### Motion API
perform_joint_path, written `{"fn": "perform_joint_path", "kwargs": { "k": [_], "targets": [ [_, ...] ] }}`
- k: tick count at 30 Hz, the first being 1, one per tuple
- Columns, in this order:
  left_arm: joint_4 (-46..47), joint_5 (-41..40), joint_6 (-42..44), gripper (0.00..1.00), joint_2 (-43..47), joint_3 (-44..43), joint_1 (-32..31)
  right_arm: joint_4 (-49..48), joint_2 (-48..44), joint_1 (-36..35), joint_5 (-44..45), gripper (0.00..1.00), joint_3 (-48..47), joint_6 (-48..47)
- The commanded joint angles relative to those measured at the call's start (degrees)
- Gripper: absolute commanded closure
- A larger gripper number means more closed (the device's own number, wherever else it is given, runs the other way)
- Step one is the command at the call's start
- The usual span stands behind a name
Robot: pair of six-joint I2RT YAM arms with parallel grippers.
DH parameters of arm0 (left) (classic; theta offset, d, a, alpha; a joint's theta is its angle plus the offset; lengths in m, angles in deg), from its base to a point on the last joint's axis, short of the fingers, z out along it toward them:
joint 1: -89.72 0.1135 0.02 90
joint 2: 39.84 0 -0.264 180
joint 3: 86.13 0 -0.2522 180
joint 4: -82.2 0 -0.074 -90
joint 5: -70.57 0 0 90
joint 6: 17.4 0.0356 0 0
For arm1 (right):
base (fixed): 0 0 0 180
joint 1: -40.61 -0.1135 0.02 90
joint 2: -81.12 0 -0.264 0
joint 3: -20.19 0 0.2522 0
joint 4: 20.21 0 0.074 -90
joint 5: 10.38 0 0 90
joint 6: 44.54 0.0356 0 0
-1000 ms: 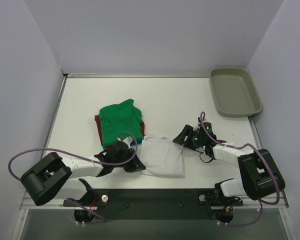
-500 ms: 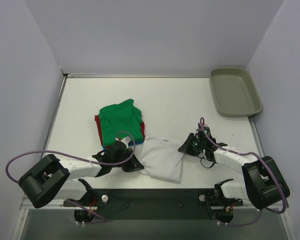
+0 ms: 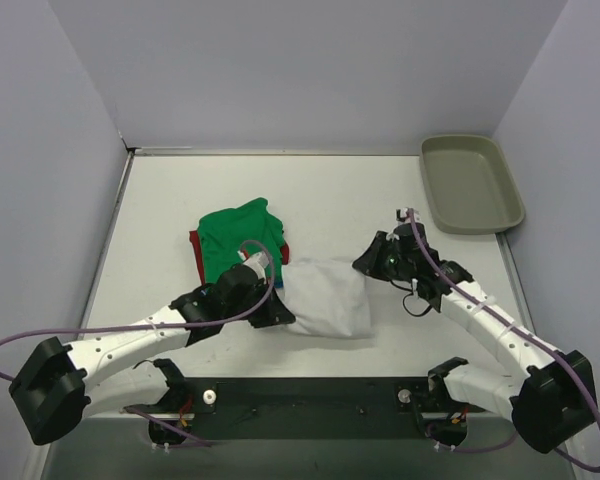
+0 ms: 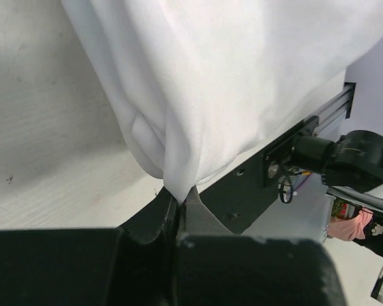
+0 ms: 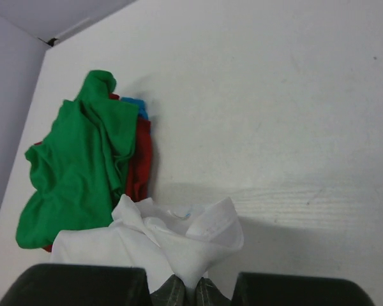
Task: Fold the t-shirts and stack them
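White table (image 3: pixel 360 190), white tee (image 3: pixel 327 305), lilac walls (image 3: pixel 310 70).

Plain white tee (image 3: pixel 325 305), green tee (image 3: pixel 238 240)

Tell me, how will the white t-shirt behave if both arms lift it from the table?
Probably floppy: the white t-shirt drapes in soft folds from the shut left jaws. It would likely sag between the two pinched edges; its middle hangs above the table. It seems light: a small pinch in the right jaws holds it.
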Motion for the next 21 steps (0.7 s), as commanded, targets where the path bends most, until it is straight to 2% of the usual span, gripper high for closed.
{"fn": "perform_joint_path", "kwargs": {
  "k": [1,5,7,14,21],
  "targets": [
    [-9.4,-4.2,4.0,1.00,3.9,-8.5,-0.3,3.6,1.0,-1.6,1.9,1.00,-8.5,-1.9],
    [-17.1,-9.1,7.2,1.00,6.4,-14.5,0.5,2.0,7.0,-3.5,1.0,1.00,-15.6,-2.0],
    [-18.8,-10.7,8.8,1.00,7.0,-16.6,2.9,0.8,11.2,-4.8,1.0,1.00,-20.3,-2.1],
    [-21.2,-9.5,14.7,1.00,8.3,-18.0,14.2,-0.2,27.2,-7.2,-1.1,1.00,-36.8,-2.6],
    [-22.4,-5.2,19.9,1.00,8.8,-19.7,24.5,-1.4,35.9,-7.9,-1.8,1.00,-47.9,-2.4]
  ]
}}
